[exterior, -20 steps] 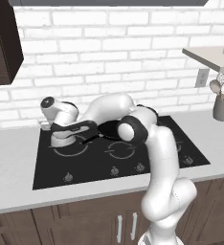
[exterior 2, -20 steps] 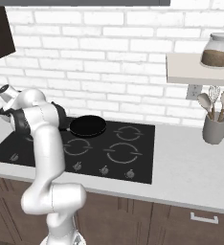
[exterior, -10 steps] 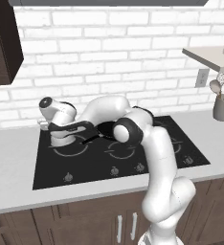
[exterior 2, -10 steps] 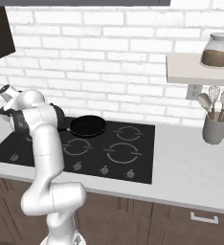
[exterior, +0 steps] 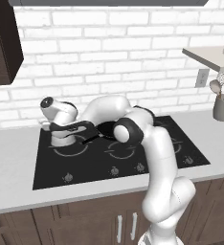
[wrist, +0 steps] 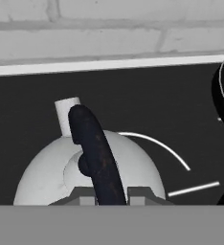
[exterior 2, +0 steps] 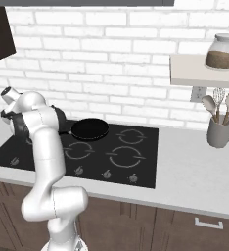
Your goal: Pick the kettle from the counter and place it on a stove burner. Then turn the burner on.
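Left base view: kettle [exterior: 61, 139] over the rear-left stove burner [exterior: 71, 149] ring, gripper [exterior: 68, 128] above it, barely lower than a second ago.
Right base view: frying pan [exterior 2: 89, 129] unmoved.
Hand view: fingers [wrist: 138, 194] flank the kettle's dark handle [wrist: 95, 153], apparently grasping; placement nearly complete, burner still off.

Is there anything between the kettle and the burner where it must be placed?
Nothing visible stands in the way. The kettle, gripped at its dark handle by the gripper, is already over the black cooktop at its left rear ring marking. The frying pan sits apart on another ring to the side.
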